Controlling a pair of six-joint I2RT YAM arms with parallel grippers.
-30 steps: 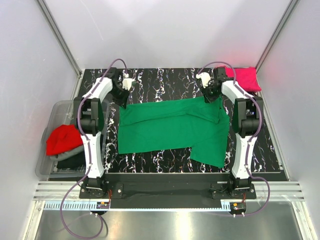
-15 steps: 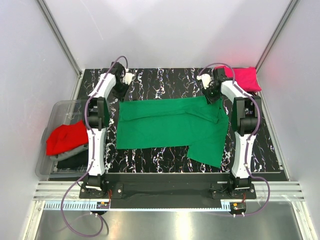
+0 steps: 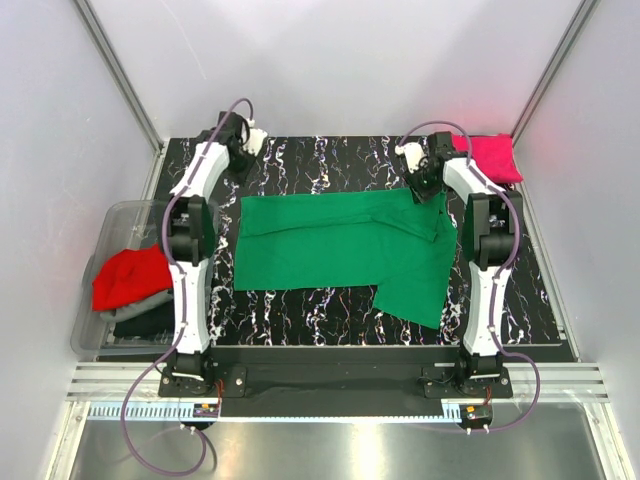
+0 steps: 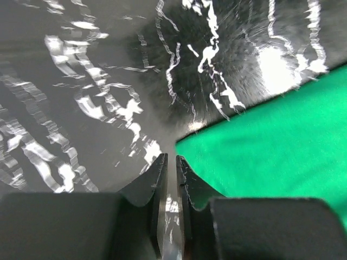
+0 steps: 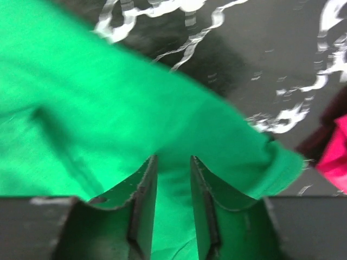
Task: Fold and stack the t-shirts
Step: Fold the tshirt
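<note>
A bright green t-shirt lies spread flat on the black marbled table. My left gripper is shut and empty, just past the shirt's far left corner and apart from it. In the left wrist view, bare table shows between the fingertips and the green cloth lies to the right. My right gripper is at the shirt's far right corner. In the right wrist view it is partly open over the green cloth.
A magenta-pink shirt lies folded at the far right corner and also shows in the right wrist view. A clear plastic bin at the left edge holds a red shirt, a grey one and a black one.
My left gripper has let go of the shirt's far left corner and moved away toward the back of the table. The shirt now lies flatter. The right gripper stays at its corner.
</note>
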